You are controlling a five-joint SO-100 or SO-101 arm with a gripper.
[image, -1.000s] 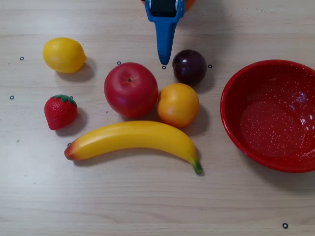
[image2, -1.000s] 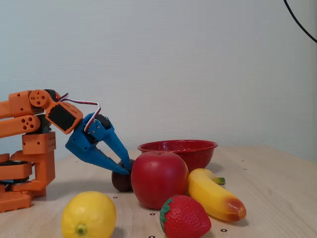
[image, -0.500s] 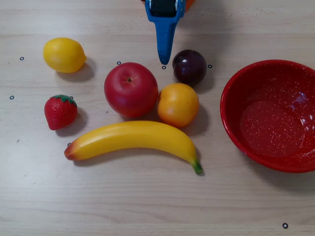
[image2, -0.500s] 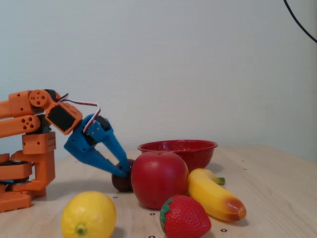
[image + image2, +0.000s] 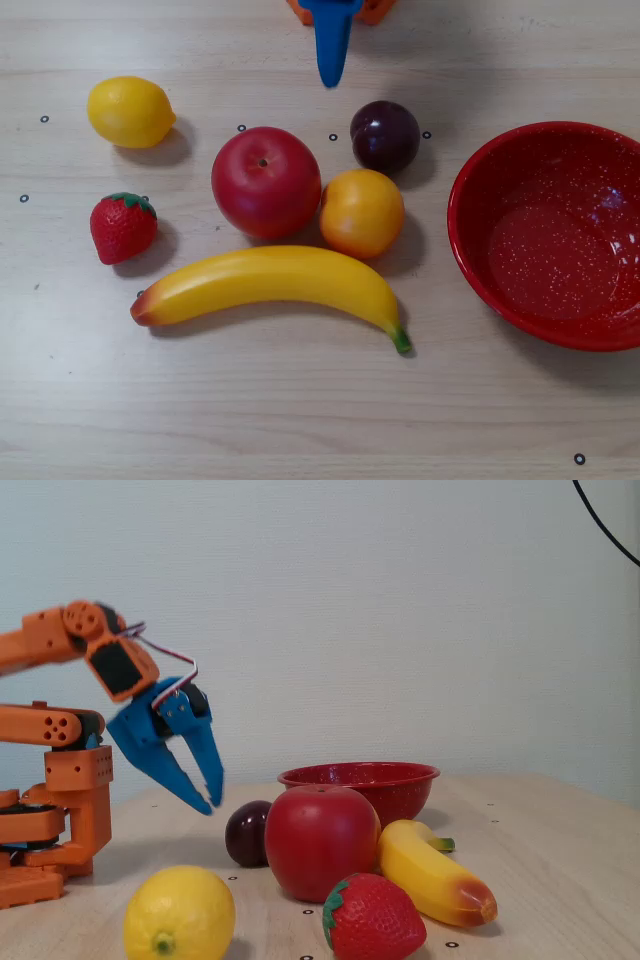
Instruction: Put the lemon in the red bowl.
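Observation:
The lemon (image 5: 129,111) is a small yellow oval fruit at the upper left of the overhead view; in the fixed view it sits at the front left (image 5: 179,914). The red bowl (image 5: 470,250) with white speckles stands at the right edge of the overhead view and is empty; in the fixed view it is behind the fruit (image 5: 400,792). My gripper (image 5: 207,807) has blue fingers, is slightly open and empty, and hangs above the table, away from the lemon. In the overhead view only its blue tip (image 5: 331,72) shows at the top edge.
A red apple (image 5: 265,181), an orange-yellow round fruit (image 5: 361,212), a dark plum (image 5: 385,135), a strawberry (image 5: 122,226) and a long banana (image 5: 270,282) lie between the lemon and the bowl. The orange arm base (image 5: 50,810) stands at the left of the fixed view.

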